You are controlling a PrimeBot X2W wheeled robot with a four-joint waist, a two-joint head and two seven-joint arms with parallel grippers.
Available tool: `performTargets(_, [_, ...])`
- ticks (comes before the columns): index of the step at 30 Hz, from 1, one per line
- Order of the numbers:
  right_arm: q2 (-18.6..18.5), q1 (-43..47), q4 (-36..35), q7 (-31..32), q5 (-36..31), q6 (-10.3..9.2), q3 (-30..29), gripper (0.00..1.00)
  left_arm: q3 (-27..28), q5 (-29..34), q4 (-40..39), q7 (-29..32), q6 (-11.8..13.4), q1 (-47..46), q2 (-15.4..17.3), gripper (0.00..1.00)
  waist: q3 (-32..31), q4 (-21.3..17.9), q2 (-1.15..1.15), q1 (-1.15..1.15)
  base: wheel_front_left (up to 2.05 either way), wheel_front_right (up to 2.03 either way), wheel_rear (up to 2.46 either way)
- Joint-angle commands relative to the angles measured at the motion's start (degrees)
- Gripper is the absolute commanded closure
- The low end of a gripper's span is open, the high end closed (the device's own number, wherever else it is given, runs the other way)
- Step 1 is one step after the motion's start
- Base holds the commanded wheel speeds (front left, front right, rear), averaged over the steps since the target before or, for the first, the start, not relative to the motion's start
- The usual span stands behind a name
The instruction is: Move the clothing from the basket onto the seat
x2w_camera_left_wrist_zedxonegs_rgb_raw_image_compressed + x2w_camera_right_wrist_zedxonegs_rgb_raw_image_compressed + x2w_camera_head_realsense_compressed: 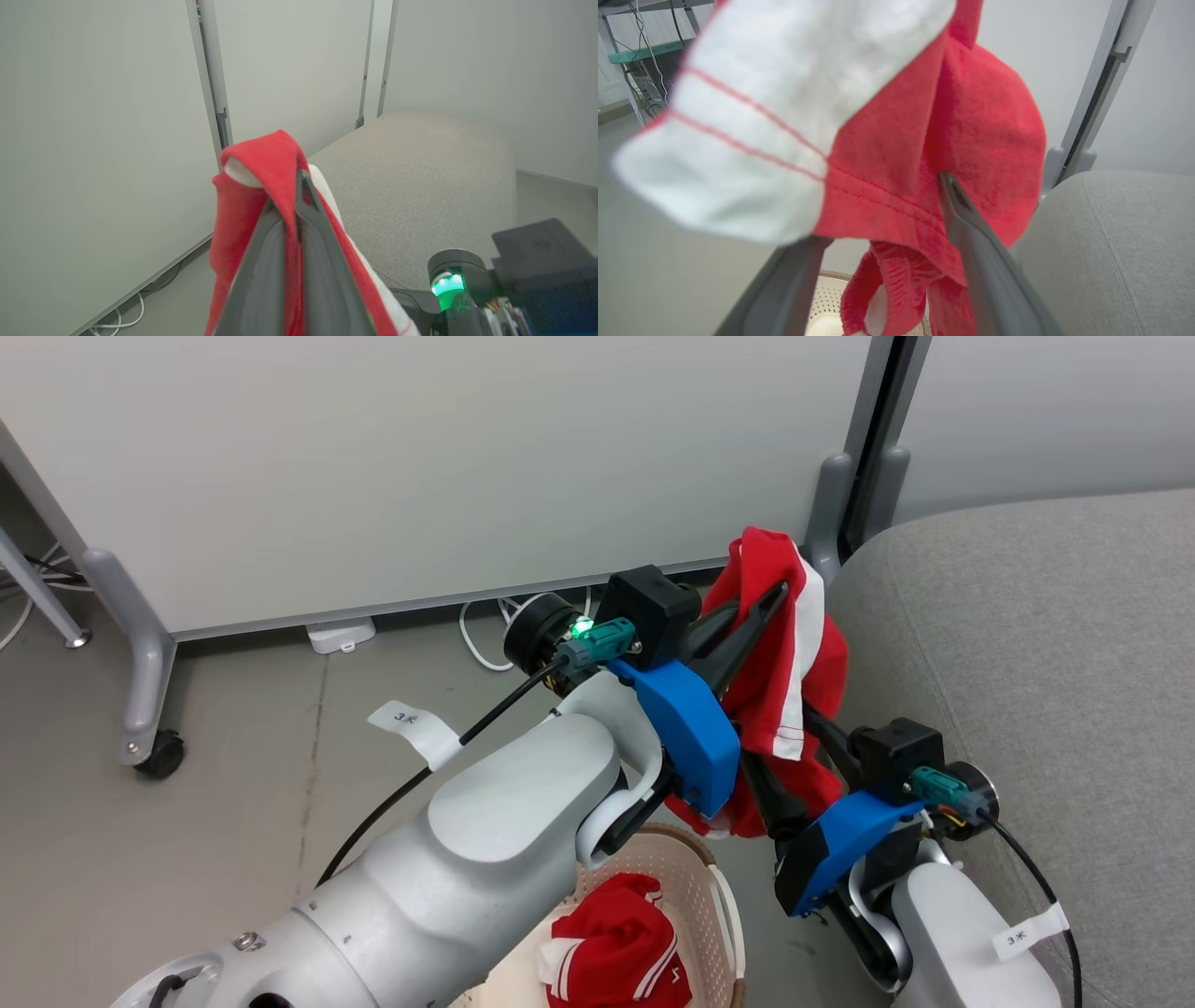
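A red garment with white stripes [780, 663] hangs in the air beside the grey seat [1027, 663], above the basket. My left gripper [770, 602] is shut on its upper fold; in the left wrist view the closed gripper [298, 186] pinches the red cloth [261, 163]. My right gripper [803, 747] reaches up into the lower folds. In the right wrist view that gripper [882, 210] stands open, with the fabric [971, 116] draped over and between the fingers. A second red garment [616, 943] lies in the cream basket [724, 896], whose perforated bottom also shows [826, 298].
A white partition panel stands behind, on grey legs with a caster [154, 751]. White cables and a power adapter [341, 635] lie on the floor at its foot. The seat [420, 186] spreads wide to the right of the hanging garment.
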Motion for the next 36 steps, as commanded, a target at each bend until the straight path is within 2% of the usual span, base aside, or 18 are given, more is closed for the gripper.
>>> performTargets(1, [-0.18,-1.31,0.74,-0.03,0.62,0.03,0.37,0.51,-0.32,-0.52,-0.13,-0.49,0.17,-0.85,0.02,1.00,-0.29,0.04,0.00,-0.01,0.00,0.00,0.00])
performTargets(2, [-0.18,-1.78,1.38,-0.15,0.78,0.03,0.61,0.63,-0.61,-0.73,-0.14,-0.50,0.22,-0.88,0.02,1.00,-0.48,0.07,0.00,-0.01,0.00,0.00,0.00])
performTargets(3, [-0.18,-2.18,1.99,-0.28,1.05,0.03,0.83,0.87,-0.92,-1.05,-0.17,-0.57,0.29,-0.91,0.03,1.00,-0.67,0.10,0.00,-0.01,0.00,0.00,0.00])
performTargets(4, [-0.18,-2.54,2.56,-0.39,1.21,0.03,1.03,1.00,-1.24,-1.25,-0.21,-0.65,0.35,-0.94,0.02,1.00,-0.85,0.13,0.00,-0.01,0.00,0.00,0.00])
performTargets(23, [-0.17,-4.29,7.46,-3.28,4.59,0.03,2.36,1.00,-4.02,-4.21,1.83,-1.54,1.06,-1.47,0.02,0.98,-1.52,-0.27,0.00,-0.01,0.00,0.00,0.00])
performTargets(24, [-0.17,-4.42,7.46,-3.36,4.65,0.03,2.33,1.00,-4.08,-4.42,1.95,-1.47,1.05,-1.49,0.02,0.77,-1.45,-0.27,0.00,-0.01,0.00,0.00,0.00])
performTargets(25, [-0.17,-4.51,7.52,-3.46,4.68,0.03,2.28,1.00,-4.16,-4.54,2.03,-1.50,1.01,-1.53,0.02,0.63,-1.39,-0.27,0.00,-0.01,0.00,0.00,0.00])
performTargets(26, [-0.17,-4.61,7.61,-3.57,4.64,0.03,2.23,1.00,-4.25,-4.55,2.18,-1.59,0.96,-1.53,0.02,0.58,-1.35,-0.25,0.00,-0.01,0.00,0.00,0.00])
performTargets(27, [-0.17,-4.63,7.69,-3.75,4.70,0.03,2.19,1.00,-4.31,-4.75,2.29,-1.68,0.95,-1.47,0.02,0.06,-1.33,-0.25,0.00,-0.01,0.00,0.00,0.00])
performTargets(28, [-0.17,-4.60,7.78,-3.90,4.81,0.03,2.16,1.00,-4.34,-4.96,2.42,-1.87,1.01,-1.33,0.02,0.00,-1.32,-0.25,0.00,-0.01,0.00,0.00,0.00])
performTargets(36, [-0.18,-4.74,8.21,-4.60,5.07,0.03,1.68,1.00,-4.60,-6.14,3.79,-2.30,0.83,0.30,0.02,0.00,-1.21,-0.23,0.00,-0.01,0.00,0.00,0.00])
